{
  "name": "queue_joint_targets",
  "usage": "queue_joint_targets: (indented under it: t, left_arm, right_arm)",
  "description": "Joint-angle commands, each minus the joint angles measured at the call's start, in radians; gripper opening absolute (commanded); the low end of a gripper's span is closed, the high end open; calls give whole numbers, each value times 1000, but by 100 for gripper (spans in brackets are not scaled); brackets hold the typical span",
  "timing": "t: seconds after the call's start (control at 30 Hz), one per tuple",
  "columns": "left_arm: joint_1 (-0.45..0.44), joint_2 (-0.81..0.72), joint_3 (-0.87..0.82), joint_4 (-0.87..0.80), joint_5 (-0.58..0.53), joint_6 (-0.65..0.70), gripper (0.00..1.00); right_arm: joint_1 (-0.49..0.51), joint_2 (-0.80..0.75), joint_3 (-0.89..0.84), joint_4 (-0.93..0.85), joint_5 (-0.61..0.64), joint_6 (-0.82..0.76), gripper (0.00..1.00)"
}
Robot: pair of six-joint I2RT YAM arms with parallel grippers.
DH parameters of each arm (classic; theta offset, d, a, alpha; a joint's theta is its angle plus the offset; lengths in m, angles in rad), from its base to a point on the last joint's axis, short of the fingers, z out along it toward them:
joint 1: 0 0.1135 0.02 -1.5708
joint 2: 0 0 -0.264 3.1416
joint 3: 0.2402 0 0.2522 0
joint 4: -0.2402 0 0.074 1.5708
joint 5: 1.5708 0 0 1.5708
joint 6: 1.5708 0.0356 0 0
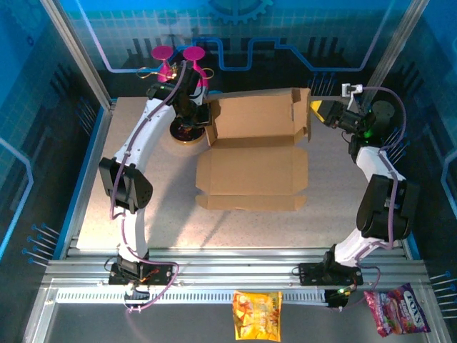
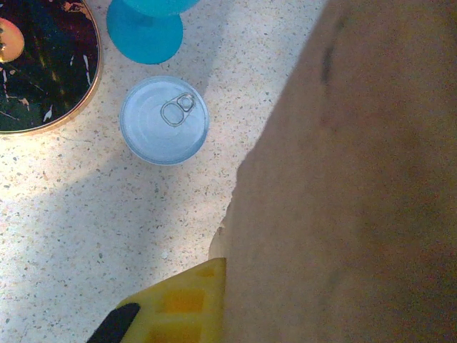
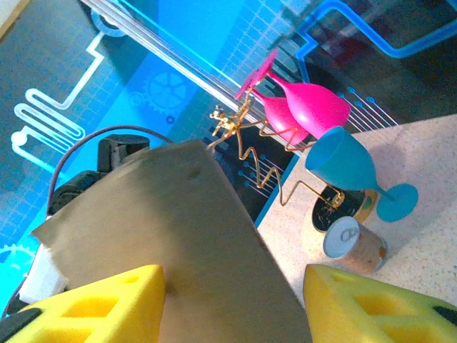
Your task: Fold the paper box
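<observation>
- Speckled table (image 1: pixel 143 207) inside a blue-lit enclosure (image 1: pixel 300 36) is carrying the paper box (image 1: pixel 253 168), mid-table, its far panel standing upright.
- Right gripper (image 1: pixel 318 111) is straddling the panel's right end, jaws spread; left gripper (image 1: pixel 205 116) is working the left end, its jaws closed on the cardboard.
- Wall-raising seems under way; side flaps likely need tucking next.

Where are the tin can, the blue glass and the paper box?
tin can (image 2: pixel 164 121): left wrist view, on its pull-tab lid.
blue glass (image 3: pixel 341 168): right wrist view, on its bowl.
paper box (image 1: pixel 253 171): top external view, on its flat middle panel.
</observation>
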Motion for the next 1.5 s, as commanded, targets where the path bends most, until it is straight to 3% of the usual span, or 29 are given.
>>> queue_joint_targets:
  t: [0.0, 0.23, 0.77, 1.47]
  left_arm:
    - [3, -9, 32, -12, 37, -29, 0]
    - [-30, -70, 8, 2, 5, -72, 0]
    - [-38, -217, -74, -89, -36, -107, 0]
    - [-10, -207, -2, -180, -80, -83, 0]
  right_arm:
    - [8, -52, -18, -34, -5, -52, 55]
    - [12, -104, -18, -178, 11, -162, 54]
    - [63, -169, -16, -137, 21, -110, 53]
    - [159, -257, 54, -448, 22, -322, 53]
